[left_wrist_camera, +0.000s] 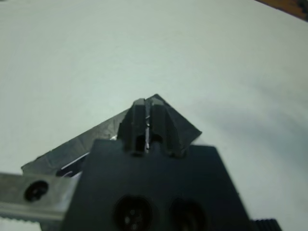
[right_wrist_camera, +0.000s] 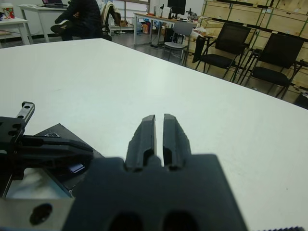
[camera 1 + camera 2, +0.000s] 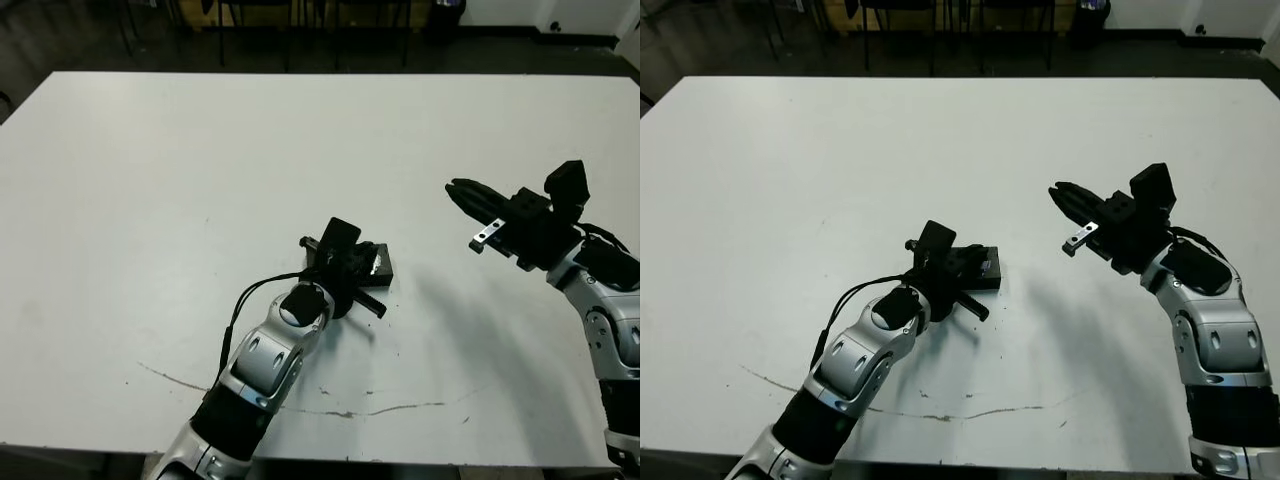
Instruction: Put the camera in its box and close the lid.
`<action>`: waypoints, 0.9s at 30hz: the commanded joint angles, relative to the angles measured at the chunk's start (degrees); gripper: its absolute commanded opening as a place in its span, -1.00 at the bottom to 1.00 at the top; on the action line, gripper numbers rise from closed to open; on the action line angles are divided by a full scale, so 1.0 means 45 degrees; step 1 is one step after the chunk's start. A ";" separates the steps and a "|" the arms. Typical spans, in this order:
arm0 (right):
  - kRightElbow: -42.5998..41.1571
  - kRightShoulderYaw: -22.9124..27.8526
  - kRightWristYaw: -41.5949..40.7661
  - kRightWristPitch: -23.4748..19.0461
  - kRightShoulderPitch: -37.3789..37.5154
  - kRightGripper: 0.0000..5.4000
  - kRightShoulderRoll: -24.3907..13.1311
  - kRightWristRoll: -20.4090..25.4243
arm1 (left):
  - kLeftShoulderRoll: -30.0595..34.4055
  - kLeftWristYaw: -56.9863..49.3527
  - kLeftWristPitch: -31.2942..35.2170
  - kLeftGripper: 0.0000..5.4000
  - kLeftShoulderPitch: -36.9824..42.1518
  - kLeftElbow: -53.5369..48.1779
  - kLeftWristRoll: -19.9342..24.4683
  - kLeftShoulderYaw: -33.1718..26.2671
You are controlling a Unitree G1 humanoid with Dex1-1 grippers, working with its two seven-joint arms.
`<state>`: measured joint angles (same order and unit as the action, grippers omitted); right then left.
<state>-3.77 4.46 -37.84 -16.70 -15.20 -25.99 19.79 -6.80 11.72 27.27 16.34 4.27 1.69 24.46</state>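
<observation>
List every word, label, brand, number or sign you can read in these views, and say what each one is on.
None can be read.
The lid: a pale mark on its face, too small and blurred to read.
The left gripper and right gripper: no lettering shows.
The table: only scuff lines, no text.
The background crates: no readable marking.

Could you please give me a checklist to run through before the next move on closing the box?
1. Camera in the box: cannot tell, no camera shows in any view.
2. Lid seated flat and square: cannot tell, the left gripper covers much of it.
3. Left gripper placed over the lid, fingers shut: ok.
4. Left gripper touching the lid: cannot tell.
5. Right gripper out of the way: ok, shut, empty and raised well to the right of the lid.
</observation>
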 commanded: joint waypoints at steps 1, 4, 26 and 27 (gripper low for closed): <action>-0.0328 0.0017 0.0325 -0.0114 0.0391 -1.00 0.0204 -0.0001 | 0.0841 0.0614 0.0975 -1.00 -0.1214 0.1014 0.0023 -0.0024; -0.0775 0.0159 0.0385 0.0072 0.0663 -1.00 0.0280 0.0111 | 0.1167 0.0821 0.0803 -1.00 -0.1783 -0.0357 0.0584 -0.1025; -0.3149 -0.0164 0.2600 0.0327 0.2289 -1.00 0.1509 -0.0452 | 0.2816 0.1181 -0.3751 -1.00 -0.4200 -0.7474 0.3517 -0.7313; -0.3085 -0.0184 0.2747 0.0391 0.2311 -1.00 0.1611 -0.0516 | 0.2727 0.0857 -0.4429 -1.00 -0.4253 -0.7281 0.2985 -0.7303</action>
<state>-18.36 3.82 -26.30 -15.28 -5.90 -19.47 18.28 5.47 16.89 9.74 -1.69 -29.90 17.57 -8.09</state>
